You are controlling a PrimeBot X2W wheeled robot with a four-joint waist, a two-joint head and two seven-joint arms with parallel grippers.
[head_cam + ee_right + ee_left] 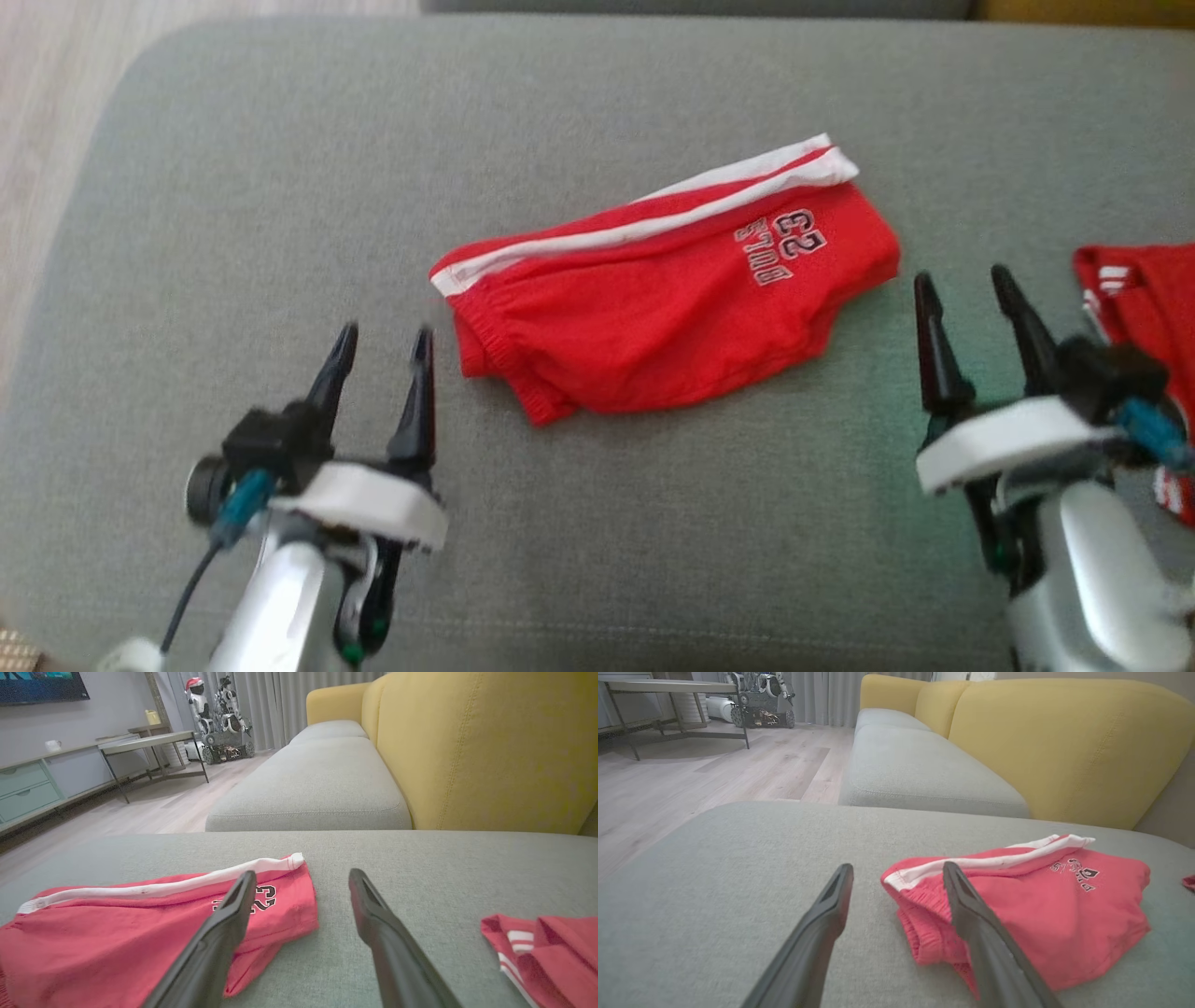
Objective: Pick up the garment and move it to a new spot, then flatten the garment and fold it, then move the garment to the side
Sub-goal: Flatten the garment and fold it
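Observation:
The garment (663, 299) is a pair of red shorts with a white side stripe and a "23" print, lying folded in half on the grey sofa cushion (280, 168). My left gripper (385, 338) stands open just left of the waistband end, apart from it. In the left wrist view the garment (1041, 905) lies ahead and right of my open left gripper (896, 877). My right gripper (962, 280) is open just right of the leg end, holding nothing. In the right wrist view the garment (140, 924) lies to the left of my open right gripper (302, 882).
A second red garment (1144, 308) with white stripes lies at the cushion's right edge, beside my right arm; it also shows as red cloth (546, 952) low right in the right wrist view. Yellow sofa backrest (486, 751) stands behind. Wooden floor (691, 784) lies beyond the cushion's left edge.

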